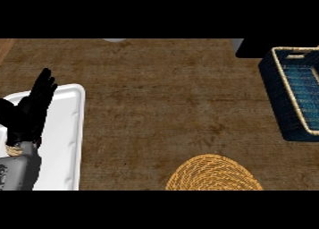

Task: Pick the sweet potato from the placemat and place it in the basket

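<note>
**Sweet potato out of sight, right hand absent**

Nearest the camera, at the lower edge, a round woven straw-yellow placemat (214,173) was seen, only partly in view, and nothing was seen lying on the part that showed. The sweet potato named in the task could not be found anywhere in the view; whether it was hidden below the frame's edge or held by a hand out of view could not be told.

At the left, the robot's left hand (26,112) was held up over a white rectangular tray (66,138), its black fingers (43,85) straight and together, clamped on nothing; it was judged to be resting. The right hand was not shown at all.

At the upper right, a dark blue woven rectangular basket with a pale rim (280,100) was set on the brown surface (155,89), well apart from the placemat, and the visible part of its inside held nothing.

The risk was judged to be a release short of the basket or against its near wall, caused by the long carry across open surface.

One placemat, one basket, one tray and one hand were counted.
</note>
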`<action>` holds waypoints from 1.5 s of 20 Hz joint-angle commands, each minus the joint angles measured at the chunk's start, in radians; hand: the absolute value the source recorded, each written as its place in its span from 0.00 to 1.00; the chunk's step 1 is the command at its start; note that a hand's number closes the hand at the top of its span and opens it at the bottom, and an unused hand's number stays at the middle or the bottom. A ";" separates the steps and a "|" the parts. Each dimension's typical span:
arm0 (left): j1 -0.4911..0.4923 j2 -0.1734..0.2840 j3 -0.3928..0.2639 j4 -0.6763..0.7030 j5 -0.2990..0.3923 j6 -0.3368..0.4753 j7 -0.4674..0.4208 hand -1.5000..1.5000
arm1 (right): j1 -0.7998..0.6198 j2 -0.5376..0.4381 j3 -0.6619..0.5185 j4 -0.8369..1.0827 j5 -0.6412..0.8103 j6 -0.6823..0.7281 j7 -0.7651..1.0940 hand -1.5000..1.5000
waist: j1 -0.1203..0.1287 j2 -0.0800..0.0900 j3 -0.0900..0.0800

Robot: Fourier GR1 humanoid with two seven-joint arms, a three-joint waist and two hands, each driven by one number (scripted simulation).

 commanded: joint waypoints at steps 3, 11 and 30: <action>0.002 -0.008 -0.010 0.000 0.006 -0.015 -0.008 0.50 | -0.288 -0.069 -0.037 -0.030 -0.221 -0.129 0.329 1.00 | 0.027 0.002 -0.001; 0.008 -0.010 -0.011 -0.033 -0.012 0.005 0.044 0.50 | -0.757 -0.254 0.067 0.288 -0.152 -0.147 0.515 1.00 | 0.016 -0.003 0.003; 0.015 -0.043 -0.023 -0.049 -0.039 0.020 0.043 0.50 | -1.106 -0.107 0.179 0.985 0.148 0.069 0.254 1.00 | -0.004 -0.006 0.004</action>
